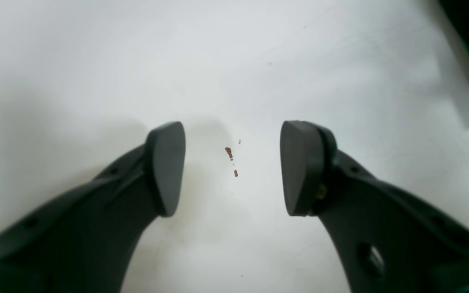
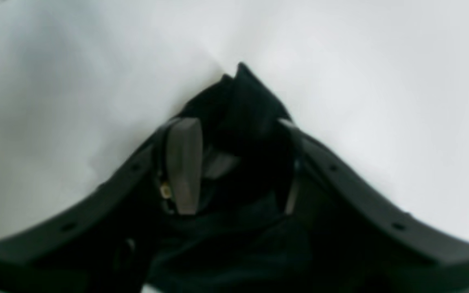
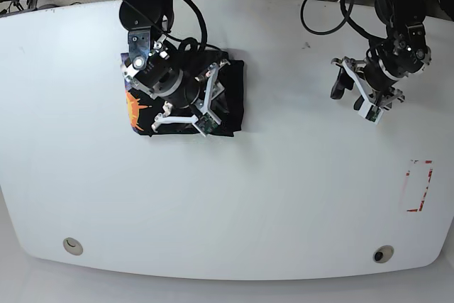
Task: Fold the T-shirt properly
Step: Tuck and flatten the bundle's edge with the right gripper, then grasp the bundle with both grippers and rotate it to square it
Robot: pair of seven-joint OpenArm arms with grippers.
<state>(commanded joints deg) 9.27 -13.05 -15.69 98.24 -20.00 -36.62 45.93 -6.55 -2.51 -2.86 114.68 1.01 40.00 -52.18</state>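
T-shirt fabric [image 3: 233, 97], black, lies bunched into a compact, roughly rectangular bundle on the white surface [image 3: 298, 196], toward the side where the right arm [image 3: 145, 12] works. In the base view, an orange and yellow print shows along the bundle's outer side, partly hidden by that arm, which reaches across the cloth. The right end effector [image 2: 238, 167] is directly over the garment with its two fingers apart; the right wrist view shows dark, creased cloth between and beneath them, with a peaked fold rising past the fingertips. Whether either finger touches the fabric cannot be told. The left end effector [image 1: 233, 169] hovers over bare surface, well apart from the bundle, its fingers also spread. Between those fingers, the left wrist view shows small reddish-brown marks [image 1: 229, 153] on the white top, while a black edge enters at the upper right corner. Red marks [image 3: 418, 186] form a broken outline on the surface near its left-arm side, and a round fitting [image 3: 384, 254] sits near each front corner.
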